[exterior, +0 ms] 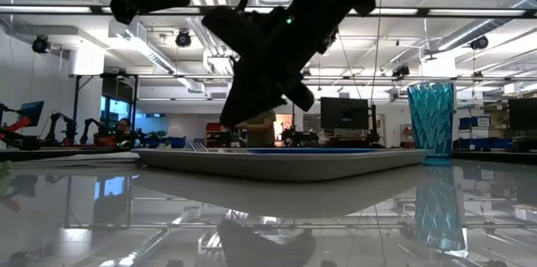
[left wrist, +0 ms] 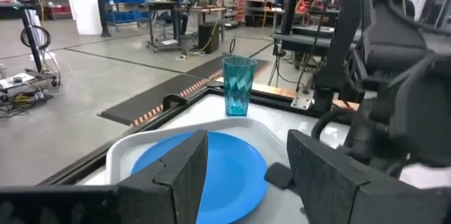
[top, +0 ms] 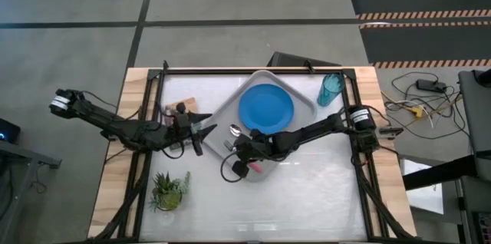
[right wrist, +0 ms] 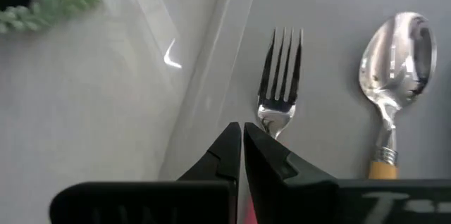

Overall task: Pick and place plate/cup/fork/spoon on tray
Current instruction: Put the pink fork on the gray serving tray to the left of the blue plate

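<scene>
The light grey tray (top: pixel 303 94) lies turned at an angle on the table, with the blue plate (top: pixel 266 108) lying flat on its floor. The spoon (right wrist: pixel 394 55) lies in the tray beside the fork (right wrist: pixel 280 65), orange handle (right wrist: pixel 384 164) toward my right gripper. My right gripper (right wrist: pixel 242 146) is at the tray's near-left side (top: pixel 244 150), shut on the fork. The teal cup (top: pixel 331 89) stands upright on the table past the tray's far right corner. My left gripper (left wrist: pixel 246 178) is open and empty just left of the tray (top: pixel 201 133). My right gripper pinches the fork between its two fingers just behind the metal neck (right wrist: pixel 271 127); a bit of pink handle (right wrist: pixel 250 213) shows between them. The fingers lie along the fork. The head points away from the gripper over the tray floor; whether it rests there, I cannot tell.
A small green plant (top: pixel 169 190) stands on the table's near left. A small wooden piece (top: pixel 182 108) lies by the left arm. A dark frame (top: pixel 253 70) runs around the table top. Open table lies near and right of the tray (top: pixel 307 190).
</scene>
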